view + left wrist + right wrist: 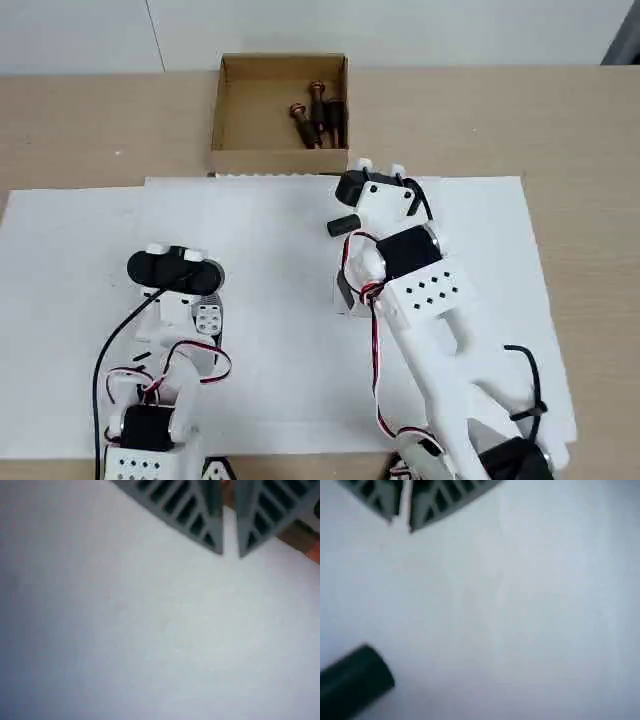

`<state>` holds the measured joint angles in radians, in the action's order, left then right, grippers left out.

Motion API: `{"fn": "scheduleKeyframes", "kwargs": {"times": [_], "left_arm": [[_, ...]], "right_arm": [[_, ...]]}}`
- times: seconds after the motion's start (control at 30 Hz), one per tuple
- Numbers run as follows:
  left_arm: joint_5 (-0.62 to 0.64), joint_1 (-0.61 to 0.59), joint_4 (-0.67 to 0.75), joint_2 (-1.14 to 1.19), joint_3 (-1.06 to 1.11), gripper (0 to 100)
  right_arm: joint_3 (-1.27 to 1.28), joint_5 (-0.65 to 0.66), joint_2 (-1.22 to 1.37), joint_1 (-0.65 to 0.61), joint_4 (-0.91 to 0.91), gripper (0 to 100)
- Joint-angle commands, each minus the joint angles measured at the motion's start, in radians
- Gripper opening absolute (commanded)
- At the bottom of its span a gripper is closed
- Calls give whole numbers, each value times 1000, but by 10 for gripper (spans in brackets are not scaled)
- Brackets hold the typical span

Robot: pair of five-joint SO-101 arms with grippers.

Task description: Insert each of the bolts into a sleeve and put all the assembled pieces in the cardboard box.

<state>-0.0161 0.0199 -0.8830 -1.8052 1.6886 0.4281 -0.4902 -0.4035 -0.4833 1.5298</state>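
Note:
The cardboard box (232, 110) stands at the back of the table. Inside it lie a few copper-coloured bolts in dark sleeves (318, 115), near its right wall. One black sleeve (343, 224) lies alone on the white paper, right beside my right arm (400, 255); it is the black cylinder (355, 680) in the right wrist view. My right gripper (400, 522) is shut, holds nothing and hangs just above the paper, apart from the sleeve. My left gripper (230, 540) is also shut and empty, low over bare paper. My left arm (175, 272) stands at the front left.
A large white paper sheet (260, 230) covers the table's middle, with bare wood (560, 120) around it. The box's front wall sits on the paper's far edge. Cables (375, 340) hang off both arms.

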Motion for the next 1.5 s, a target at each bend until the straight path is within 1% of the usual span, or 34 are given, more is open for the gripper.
{"fn": "scheduleKeyframes", "kwargs": {"times": [0.0,0.13,0.2,0.3,0.37,0.5,0.57,0.73,0.87,1.17,1.47], "left_arm": [[0,-3,-2,-9,-5,6],[0,-3,-2,-11,-5,6],[0,-3,-2,-11,-5,6],[0,-3,-2,-11,-5,6],[0,-3,-2,-11,-5,6],[0,-3,-2,-11,-5,6],[0,-3,-2,-11,-5,6],[0,-3,-2,-11,-5,6],[0,-3,-2,-11,-5,6],[0,-3,-3,-11,-5,6],[0,-3,-3,-11,-5,6]], "right_arm": [[31,-23,-13,2,-105,5],[103,-41,-13,2,-197,5],[110,-84,4,4,-206,6],[106,-101,64,4,-206,11],[98,-104,113,4,-206,61],[57,-143,180,4,-205,216],[34,-144,206,4,-205,243],[-9,-144,259,4,-213,208],[-52,-144,302,5,-214,206],[-178,-140,458,104,-211,206],[-213,-146,515,64,-216,206]]}}
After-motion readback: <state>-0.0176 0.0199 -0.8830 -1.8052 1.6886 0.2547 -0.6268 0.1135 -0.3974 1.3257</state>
